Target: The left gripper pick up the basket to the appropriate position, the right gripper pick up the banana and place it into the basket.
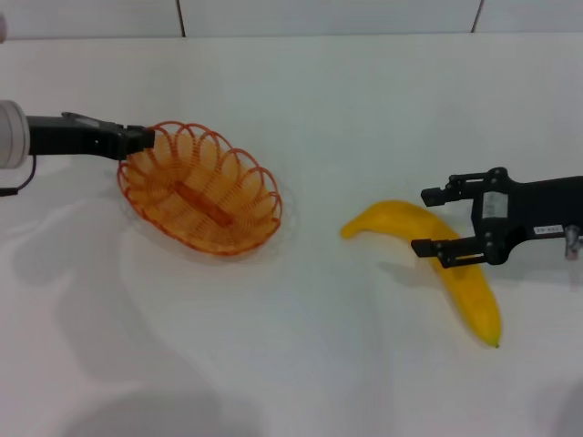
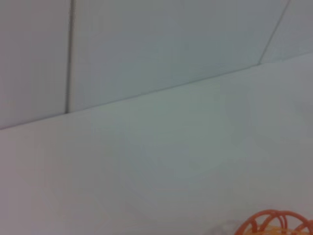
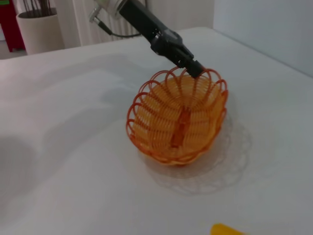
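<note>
**Basket gripped at the rim, banana beneath spread fingers**

Over on the left, the left hand (image 1: 146, 139) reaches in along a black arm and pinches the far-left rim of the basket (image 1: 202, 188); from the right wrist view its tip (image 3: 194, 68) sits right on one of the scalloped loops at the far edge. The basket is a shallow oval of looped orange wire, its rim a row of rounded arches, with a solid orange strip running along the bottom. Nothing lies inside it. In the right wrist view it (image 3: 178, 116) looks tipped, the side held by the hand higher than the opposite side, and its lacy shadow falls on the white counter (image 1: 301, 346) beside it. The left wrist view catches only a few orange loops (image 2: 276, 223) at its lower edge.

Well apart to the right, the banana (image 1: 446, 264) lies flat on the counter, outside the basket. It is a large, smooth, unpeeled yellow one, curved, with its small dark tip pointing toward the near side and its other end toward the basket. The right hand (image 1: 435, 221), black with a small white label, is at the banana's middle, its fingers spread: one finger (image 1: 437, 247) crosses over the fruit, the other is beyond it.
</note>
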